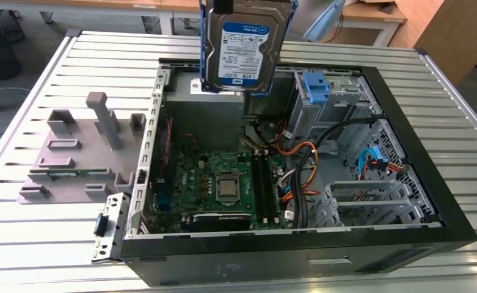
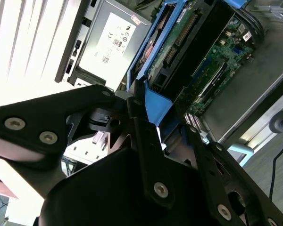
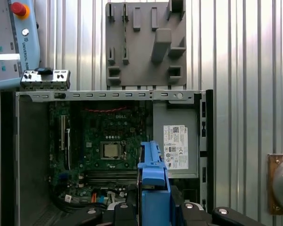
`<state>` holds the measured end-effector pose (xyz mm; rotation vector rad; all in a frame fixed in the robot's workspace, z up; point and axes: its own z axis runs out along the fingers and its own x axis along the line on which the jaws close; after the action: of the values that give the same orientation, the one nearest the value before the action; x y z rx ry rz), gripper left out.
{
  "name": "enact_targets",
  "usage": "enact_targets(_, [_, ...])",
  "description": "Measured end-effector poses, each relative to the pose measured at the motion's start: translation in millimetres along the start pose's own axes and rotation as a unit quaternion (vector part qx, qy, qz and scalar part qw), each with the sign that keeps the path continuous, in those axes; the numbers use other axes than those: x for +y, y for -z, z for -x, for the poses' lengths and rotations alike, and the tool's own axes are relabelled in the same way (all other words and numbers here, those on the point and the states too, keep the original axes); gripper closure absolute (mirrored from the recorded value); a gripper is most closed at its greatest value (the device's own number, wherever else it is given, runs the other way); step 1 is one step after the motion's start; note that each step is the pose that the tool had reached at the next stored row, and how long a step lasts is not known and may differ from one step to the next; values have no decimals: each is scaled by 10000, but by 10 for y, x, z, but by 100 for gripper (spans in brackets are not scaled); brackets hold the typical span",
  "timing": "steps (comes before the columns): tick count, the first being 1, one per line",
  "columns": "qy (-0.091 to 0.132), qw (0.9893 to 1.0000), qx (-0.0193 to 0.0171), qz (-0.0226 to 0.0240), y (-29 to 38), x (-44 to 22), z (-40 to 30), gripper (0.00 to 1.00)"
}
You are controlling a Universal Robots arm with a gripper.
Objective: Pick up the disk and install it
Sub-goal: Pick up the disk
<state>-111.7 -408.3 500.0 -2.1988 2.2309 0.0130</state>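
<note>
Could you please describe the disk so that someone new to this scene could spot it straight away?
Start at the open computer case lying on the slatted metal table. Hanging upright above its far edge in the exterior view, by the grey power supply box, is the disk. It alone is a flat silver slab with a white-and-blue label and blue side rails.

Open computer case [image 1: 303,253] lies on its side on the desk [image 1: 50,256]. Fixture tray [image 1: 67,159] sits on the desk just beside the case, on the exterior view's left. Motherboard [image 1: 214,177] on the case floor; power-supply box [image 1: 209,119] behind it at the far wall. Drive cage [image 1: 336,97] in the far corner on the exterior view's right, cables [image 1: 303,165] between it and the motherboard. The disk [image 1: 242,52] hangs upright above the power-supply box, apart from it, clamped in the hand [image 2: 158,117].
</note>
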Motion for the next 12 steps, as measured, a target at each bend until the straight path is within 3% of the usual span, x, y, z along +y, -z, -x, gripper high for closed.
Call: enact_targets(12, [0,10000,0,28,0,-254,-11,64])
